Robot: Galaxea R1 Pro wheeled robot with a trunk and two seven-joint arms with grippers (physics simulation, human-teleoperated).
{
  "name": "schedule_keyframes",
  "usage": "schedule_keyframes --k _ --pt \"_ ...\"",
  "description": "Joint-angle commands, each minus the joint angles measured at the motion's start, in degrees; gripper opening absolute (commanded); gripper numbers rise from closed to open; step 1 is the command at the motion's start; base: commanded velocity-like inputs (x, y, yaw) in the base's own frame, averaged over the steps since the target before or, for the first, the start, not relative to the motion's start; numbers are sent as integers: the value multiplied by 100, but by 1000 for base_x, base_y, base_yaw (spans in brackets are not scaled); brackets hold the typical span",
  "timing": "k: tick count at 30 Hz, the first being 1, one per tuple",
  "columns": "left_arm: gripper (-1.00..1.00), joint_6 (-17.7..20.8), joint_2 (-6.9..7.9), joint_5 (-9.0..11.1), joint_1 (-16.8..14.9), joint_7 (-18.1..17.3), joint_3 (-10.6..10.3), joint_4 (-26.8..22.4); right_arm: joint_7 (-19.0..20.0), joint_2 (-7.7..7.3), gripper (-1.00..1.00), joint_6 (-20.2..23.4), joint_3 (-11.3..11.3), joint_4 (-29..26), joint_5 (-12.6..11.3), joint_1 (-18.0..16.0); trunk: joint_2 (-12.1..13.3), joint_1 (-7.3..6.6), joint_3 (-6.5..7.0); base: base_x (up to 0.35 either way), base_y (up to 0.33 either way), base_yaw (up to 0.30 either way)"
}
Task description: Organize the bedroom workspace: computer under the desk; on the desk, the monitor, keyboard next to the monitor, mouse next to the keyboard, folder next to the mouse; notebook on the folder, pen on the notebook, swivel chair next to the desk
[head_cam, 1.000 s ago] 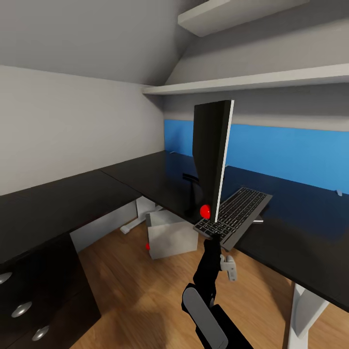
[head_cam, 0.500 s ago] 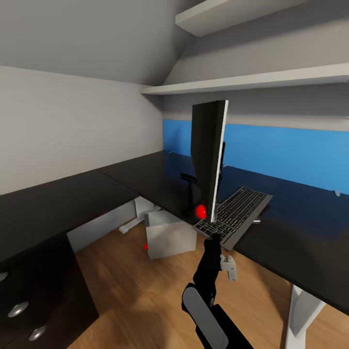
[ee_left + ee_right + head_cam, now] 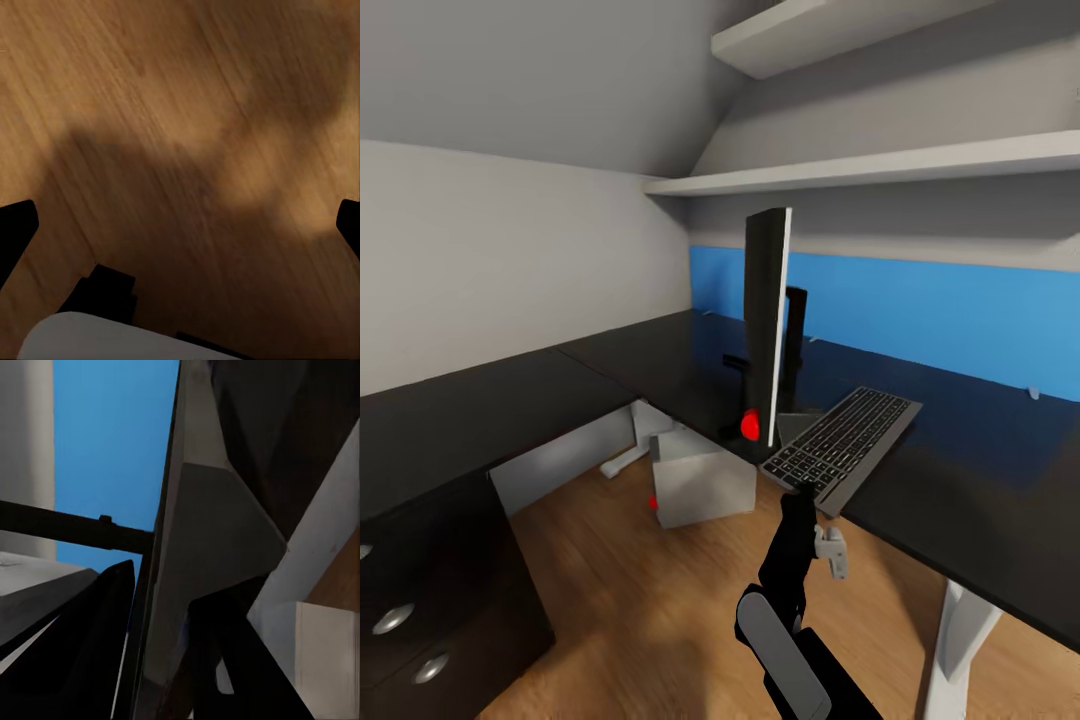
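- The right gripper (image 3: 800,492) is clamped on the near end of the keyboard (image 3: 843,447), holding it tilted above the bench (image 3: 980,480), far end higher than the near end.
- The keyboard is not yet lying flat; its near end overhangs the bench's front edge, just beside the monitor (image 3: 767,315).
- Since a second ago the monitor looks narrower, almost edge-on, and the blue wall panel (image 3: 920,310) and shelves have slid slightly across the head view. The rest of the scene shifted only slightly, so I'd judge the monitor itself has turned, not just the robot's own viewpoint.
- The arm and keyboard keep the same place in the view, so the grip has held through that shift.
- The monitor stands upright on the bench, its red dot (image 3: 751,426) low at the near corner.
- The computer (image 3: 695,480) sits on the wood floor (image 3: 640,610) under the bench, below and just beside the monitor.
- In the right wrist view the keyboard's grey slab (image 3: 202,585) runs off between the gripper's fingers, close to the lens.
- The left gripper's fingertips (image 3: 15,229) stand wide apart over bare floor, holding nothing.
- My guess is the robot is lining up to set the keyboard down beside the monitor; lowering the raised end flat without nudging the monitor's foot is the delicate part.
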Motion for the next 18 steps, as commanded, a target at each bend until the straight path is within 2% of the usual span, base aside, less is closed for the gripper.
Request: schedule_keyframes --k 1,11,18 --pt "100 21 -3 61 1 38 8 -11 -54 0 -100 -19 7 -2 18 -6 -3 -4 -4 -326 -1 0" --pt "100 22 -3 61 1 38 12 -11 -54 0 -100 -19 8 -2 18 -6 -3 -4 -4 -318 -27 0" --pt "100 23 -2 56 1 42 12 -11 -61 0 -100 -19 28 -243 10 -4 37 -26 14 -54 -27 0"
